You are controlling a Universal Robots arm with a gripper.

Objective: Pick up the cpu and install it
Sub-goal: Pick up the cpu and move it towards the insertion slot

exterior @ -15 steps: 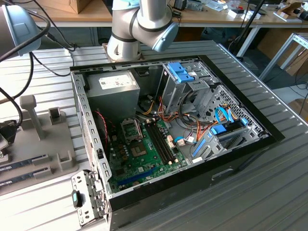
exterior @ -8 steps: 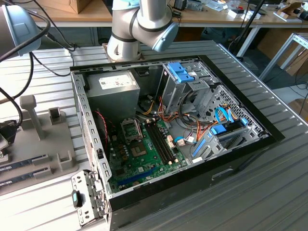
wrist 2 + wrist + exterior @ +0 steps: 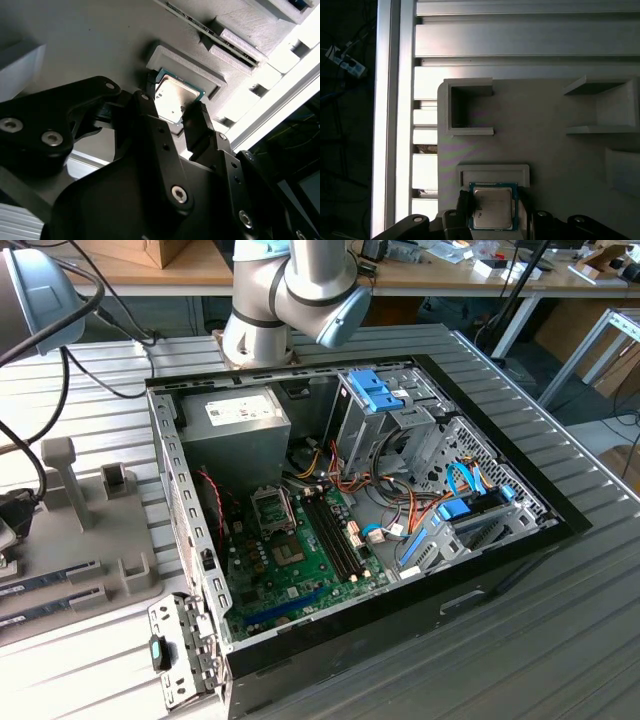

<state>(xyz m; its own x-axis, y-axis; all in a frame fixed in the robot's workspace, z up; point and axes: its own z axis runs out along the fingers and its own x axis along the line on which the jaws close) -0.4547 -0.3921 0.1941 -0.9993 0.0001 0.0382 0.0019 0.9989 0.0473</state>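
The cpu is a small square chip with a silver top and a green rim. It lies against the raised lip of a grey holder; in the second wrist view the cpu sits on that holder. My gripper reaches down over the chip, one black finger against one edge and the other finger against the opposite edge, no gap showing on either side. In the exterior view the open computer case holds the green motherboard with its square socket.
The grey fixture plate at the exterior view's left carries posts and slots. Two open-sided pockets rise from the plate near the chip. A slatted metal table surrounds the case. The arm's joints stand behind the case's back edge.
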